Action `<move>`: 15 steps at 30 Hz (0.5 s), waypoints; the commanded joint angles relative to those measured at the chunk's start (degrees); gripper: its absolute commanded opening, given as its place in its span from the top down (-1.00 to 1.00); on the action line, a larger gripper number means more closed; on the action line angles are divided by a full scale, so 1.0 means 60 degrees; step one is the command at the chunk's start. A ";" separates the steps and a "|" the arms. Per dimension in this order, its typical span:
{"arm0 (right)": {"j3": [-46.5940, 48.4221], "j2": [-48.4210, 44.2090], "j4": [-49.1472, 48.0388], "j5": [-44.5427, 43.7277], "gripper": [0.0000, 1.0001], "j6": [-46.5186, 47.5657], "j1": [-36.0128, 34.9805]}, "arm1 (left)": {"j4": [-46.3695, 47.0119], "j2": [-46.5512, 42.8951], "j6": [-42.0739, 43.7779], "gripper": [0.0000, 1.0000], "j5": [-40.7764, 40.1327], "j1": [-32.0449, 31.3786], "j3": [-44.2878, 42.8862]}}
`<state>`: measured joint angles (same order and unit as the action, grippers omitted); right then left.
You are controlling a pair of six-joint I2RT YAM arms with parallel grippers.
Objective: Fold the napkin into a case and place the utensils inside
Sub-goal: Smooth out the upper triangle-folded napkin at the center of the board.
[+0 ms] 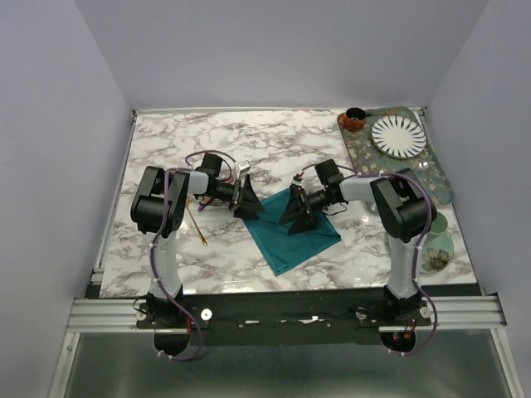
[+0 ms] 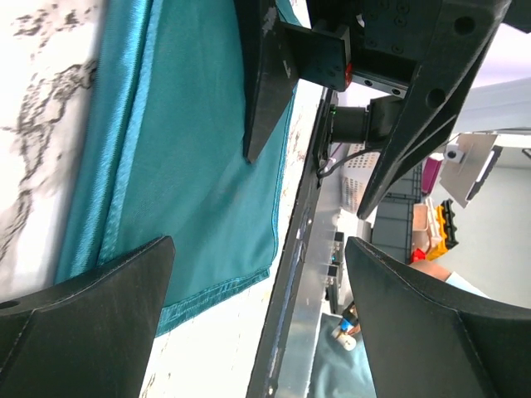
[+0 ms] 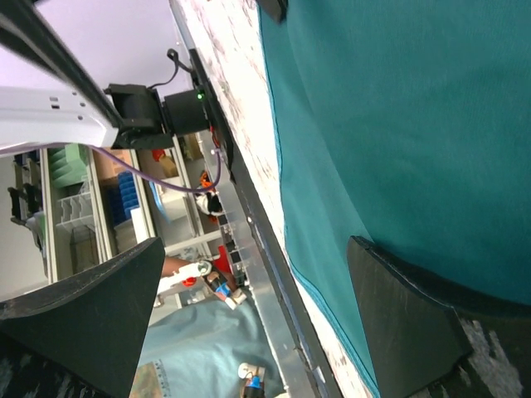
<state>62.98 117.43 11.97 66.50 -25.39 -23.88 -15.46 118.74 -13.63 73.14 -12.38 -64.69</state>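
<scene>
Left pincer [image 1: 248, 211] and right pincer [image 1: 297, 224] gape wide over the napkin [image 1: 294, 249]. It lies cornerwise, corners toward 12 and 6 o'clock; a gold utensil [image 1: 197, 222] at its 9 o'clock runs 11-to-5.

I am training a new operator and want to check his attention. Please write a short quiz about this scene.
1. True or false: the gold utensil lies on the napkin.
2. Where is the striped plate? A) far right corner B) near left corner C) on the napkin
3. Are the left gripper and the right gripper open or shut?
Key: 1 false; 2 A; 3 both open.
</scene>
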 commanded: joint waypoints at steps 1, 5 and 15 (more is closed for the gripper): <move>-0.0565 -0.0176 0.0978 -0.0449 -1.00 0.0832 0.0361 | -0.0103 0.0835 0.0675 -0.97 -0.1600 0.0320 0.0395; -0.0770 -0.0279 0.1446 -0.0112 -1.00 0.1270 0.0654 | -0.0133 0.0894 0.0660 -0.97 -0.1644 0.0364 0.0366; -0.1107 -0.0455 0.3072 0.0050 -1.00 0.3043 0.1445 | -0.0147 0.0923 0.0616 -0.97 -0.1761 0.0409 0.0351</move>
<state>58.61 114.72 20.95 69.69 -12.91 -17.47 -16.03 119.17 -14.66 73.63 -10.98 -64.82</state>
